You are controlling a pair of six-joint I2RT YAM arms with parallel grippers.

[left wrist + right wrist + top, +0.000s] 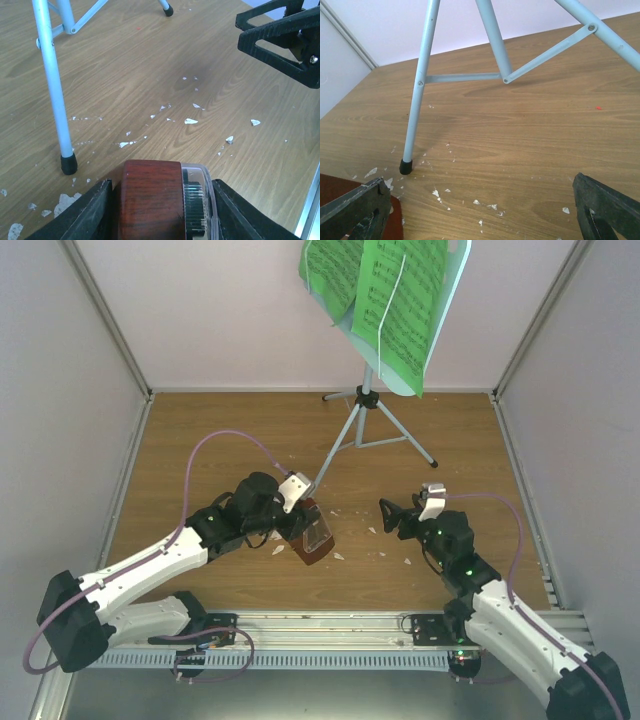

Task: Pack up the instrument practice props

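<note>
The reddish-brown and clear pyramid metronome (311,535) sits between my left gripper's (308,538) fingers, which are shut on it; in the left wrist view the metronome (155,200) fills the gap between both black fingers (85,215). The pale blue music stand (420,300) stands at the back on pale blue tripod legs (375,430), holding bright green sheet-music pages (385,295). One leg tip (68,164) rests just behind the metronome. My right gripper (392,515) is open and empty over the table, to the right of the metronome; its fingers (355,210) frame bare wood.
Small white crumbs (380,540) are scattered on the wooden table (200,440) between the grippers. White walls enclose the back and sides. A metal rail (330,625) runs along the near edge. The right gripper also shows in the left wrist view (280,37).
</note>
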